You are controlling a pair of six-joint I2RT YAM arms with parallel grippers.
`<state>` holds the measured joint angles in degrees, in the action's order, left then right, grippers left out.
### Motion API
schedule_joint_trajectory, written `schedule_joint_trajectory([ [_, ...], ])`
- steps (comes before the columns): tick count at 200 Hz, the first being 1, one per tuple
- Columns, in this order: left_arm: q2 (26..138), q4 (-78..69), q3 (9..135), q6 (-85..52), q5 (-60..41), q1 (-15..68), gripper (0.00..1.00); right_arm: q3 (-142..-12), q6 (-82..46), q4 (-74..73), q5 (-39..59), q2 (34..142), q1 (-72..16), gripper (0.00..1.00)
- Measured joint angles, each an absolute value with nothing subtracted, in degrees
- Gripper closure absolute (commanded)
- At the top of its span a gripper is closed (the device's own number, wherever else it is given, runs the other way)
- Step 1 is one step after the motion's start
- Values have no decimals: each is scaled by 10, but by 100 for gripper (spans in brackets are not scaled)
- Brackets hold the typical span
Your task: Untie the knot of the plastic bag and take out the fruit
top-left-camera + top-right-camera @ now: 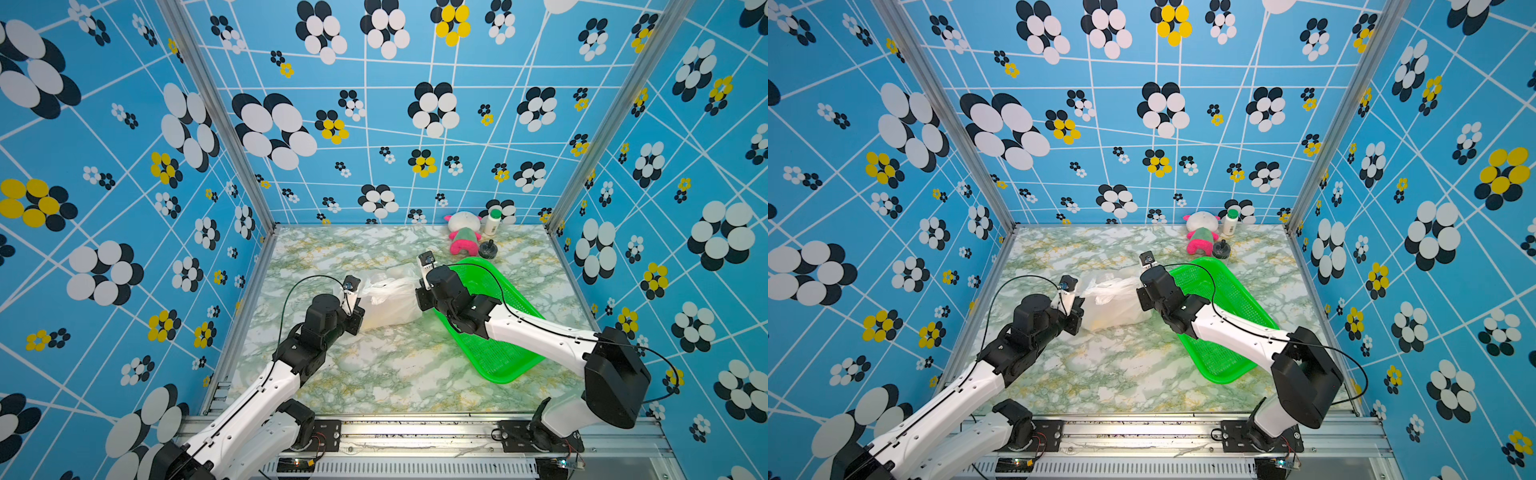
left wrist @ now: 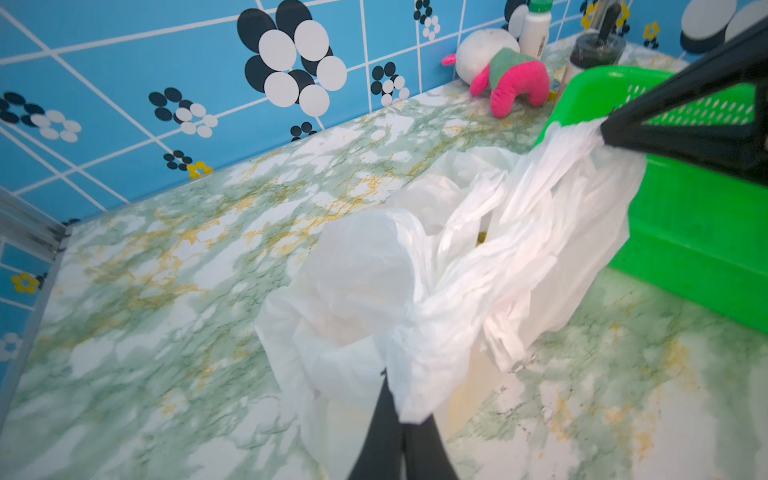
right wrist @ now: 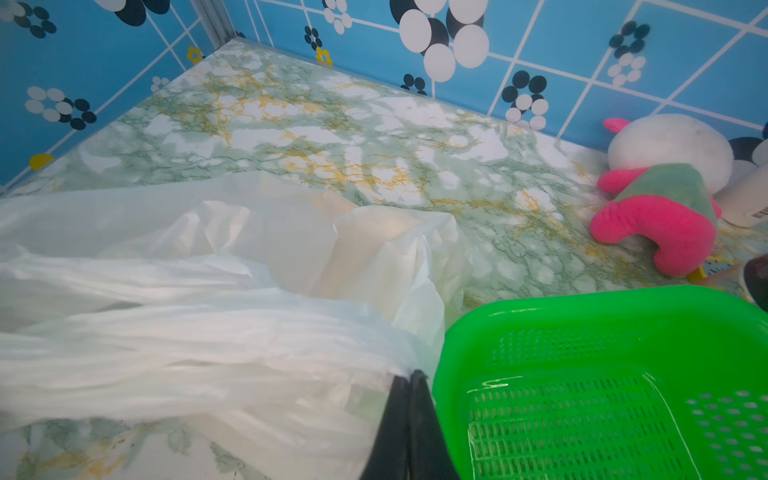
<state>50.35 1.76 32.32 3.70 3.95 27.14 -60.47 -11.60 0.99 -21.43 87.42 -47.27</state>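
Marble table (image 1: 374, 374): left gripper (image 2: 401, 415) and right gripper (image 3: 409, 376) (arms angled inward) pinch plastic bag (image 1: 390, 299).

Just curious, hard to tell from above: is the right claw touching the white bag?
Touching. The right wrist view shows the right gripper shut on a bunched edge of the plastic bag.

A lab robot test booth — blue flower-print panels (image 1: 374, 124) on aluminium posts (image 1: 219, 116) wall in a marble-film tabletop (image 1: 374, 365), and two arm bases (image 1: 320, 432) are bolted to a rail (image 1: 415, 432) along the tabletop's near edge.
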Motion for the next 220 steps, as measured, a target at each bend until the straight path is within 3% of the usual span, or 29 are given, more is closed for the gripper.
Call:
schedule_joint_trajectory([
  [56,482,17,322,13,95,258,100,-542,-183,-8,-236,832,-462,100],
  [80,472,18,317,0,98,256,100,-521,-211,-19,-239,811,-461,70],
  [113,446,18,297,0,96,246,99,-517,-196,-23,-243,797,-466,41],
  [132,440,19,296,0,82,246,90,-520,-166,-23,-244,798,-490,27],
  [149,441,18,296,3,65,246,75,-536,-143,-21,-241,807,-506,19],
  [177,441,17,296,7,44,246,49,-583,-104,-20,-234,834,-513,13],
  [220,446,18,295,4,22,253,31,-599,-63,-19,-235,842,-515,16],
])
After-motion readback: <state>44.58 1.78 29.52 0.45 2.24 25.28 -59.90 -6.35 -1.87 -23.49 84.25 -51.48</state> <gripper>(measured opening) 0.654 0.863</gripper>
